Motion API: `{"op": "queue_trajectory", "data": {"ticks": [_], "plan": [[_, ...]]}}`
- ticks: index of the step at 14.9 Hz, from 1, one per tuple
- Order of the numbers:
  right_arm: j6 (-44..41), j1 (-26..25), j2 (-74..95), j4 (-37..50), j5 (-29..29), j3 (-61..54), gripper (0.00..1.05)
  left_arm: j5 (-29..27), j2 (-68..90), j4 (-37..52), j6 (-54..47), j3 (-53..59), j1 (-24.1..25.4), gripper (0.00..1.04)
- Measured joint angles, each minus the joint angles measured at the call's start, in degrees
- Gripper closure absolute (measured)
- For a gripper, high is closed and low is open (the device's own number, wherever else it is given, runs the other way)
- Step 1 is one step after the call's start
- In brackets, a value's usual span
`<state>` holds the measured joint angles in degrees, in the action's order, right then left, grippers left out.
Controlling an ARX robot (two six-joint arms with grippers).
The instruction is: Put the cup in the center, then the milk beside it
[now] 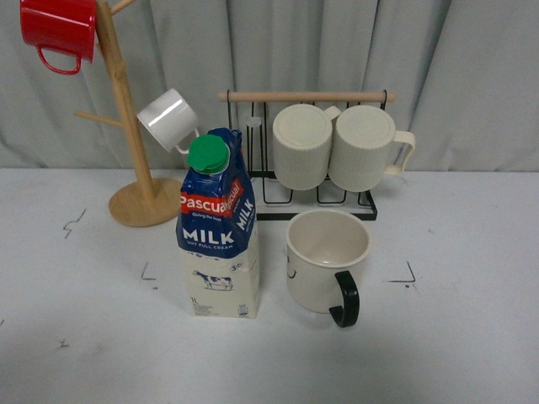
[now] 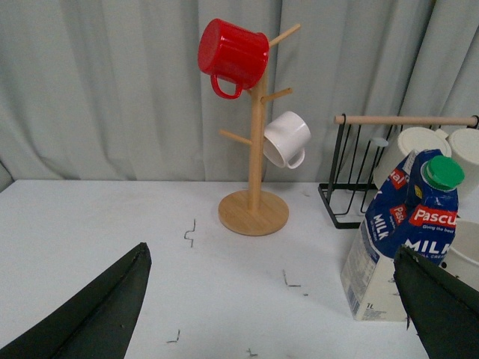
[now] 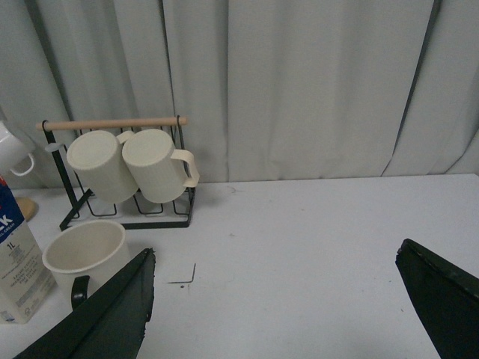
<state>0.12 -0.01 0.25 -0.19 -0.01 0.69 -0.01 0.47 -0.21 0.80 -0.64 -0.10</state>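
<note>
The cup (image 1: 327, 257), a wide cream mug with a black handle turned to the front, stands upright on the white table between the black corner marks. The milk (image 1: 217, 227), a blue and cream carton with a green cap, stands upright just left of it, a small gap apart. Neither arm shows in the front view. The left gripper (image 2: 273, 299) is open and empty, back from the carton (image 2: 400, 239), which stands by one finger. The right gripper (image 3: 273, 299) is open and empty over bare table, with the cup (image 3: 86, 254) and part of the carton (image 3: 19, 269) beside it.
A wooden mug tree (image 1: 135, 118) stands at the back left with a red mug (image 1: 57, 29) and a small white mug (image 1: 168, 119). A black wire rack (image 1: 316, 181) behind the cup holds two ribbed cream mugs (image 1: 337, 145). A grey curtain hangs behind the table.
</note>
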Motion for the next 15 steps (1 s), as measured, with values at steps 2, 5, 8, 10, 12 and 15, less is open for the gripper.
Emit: {"op": "queue_trajectory", "data": {"ticks": [2,5,8,10,12,15], "plan": [[0.0,0.0,0.0,0.0,0.02,0.0,0.06,0.0,0.0,0.0,0.02,0.0,0.0,0.07],[0.0,0.0,0.0,0.0,0.02,0.0,0.06,0.0,0.0,0.0,0.0,0.0,0.0,0.07],[0.0,0.0,0.0,0.0,0.0,0.0,0.06,0.0,0.0,0.0,0.0,0.0,0.0,0.07],[0.0,0.0,0.0,0.0,0.0,0.0,0.06,0.0,0.0,0.0,0.02,0.0,0.0,0.07],[0.0,0.0,0.0,0.0,0.02,0.0,0.06,0.0,0.0,0.0,0.0,0.0,0.0,0.07],[0.0,0.0,0.0,0.0,0.02,0.0,0.06,0.0,0.0,0.0,0.0,0.0,0.0,0.07]]}}
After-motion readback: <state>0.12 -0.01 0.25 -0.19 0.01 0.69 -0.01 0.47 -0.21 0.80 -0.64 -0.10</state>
